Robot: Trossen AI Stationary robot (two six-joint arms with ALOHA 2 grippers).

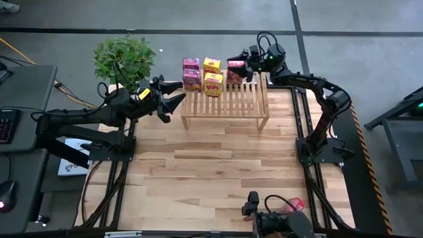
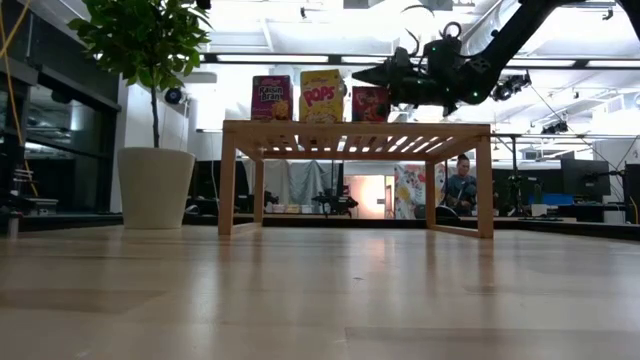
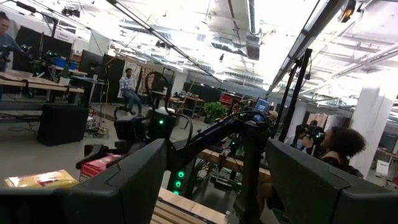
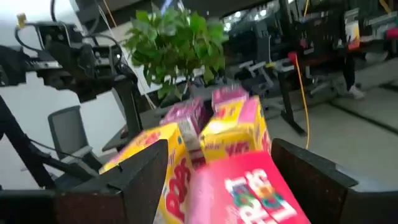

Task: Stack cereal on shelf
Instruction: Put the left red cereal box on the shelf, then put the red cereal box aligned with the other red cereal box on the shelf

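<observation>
The right gripper (image 1: 246, 68) is over the shelf (image 1: 225, 100) near its far right corner, its jaws around a red cereal box (image 1: 236, 65) resting on the slats. Along the shelf's far edge the other boxes already stand in pairs: a pink box behind a pink box towards the far left corner, and a yellow box behind a yellow box at the middle.

These are small cardboard cartons, likely very light and thin-walled, so a hard squeeze would probably dent them. The broad flat faces look like the best place to take hold, and the printed card may be a little slick. A box set down off-centre could tip the one beneath.

The left gripper (image 1: 173, 94) waits off the shelf's left edge, over the surface (image 1: 218, 165), jaws spread.

The high view shows the pairs. The low view (image 2: 370, 103) shows only one level row of three fronts, so the back boxes are hidden there, but it shows the right gripper (image 2: 395, 72) level with the boxes. The right wrist view shows the red box (image 4: 245, 186) close between the fingers (image 4: 134, 171)
</observation>
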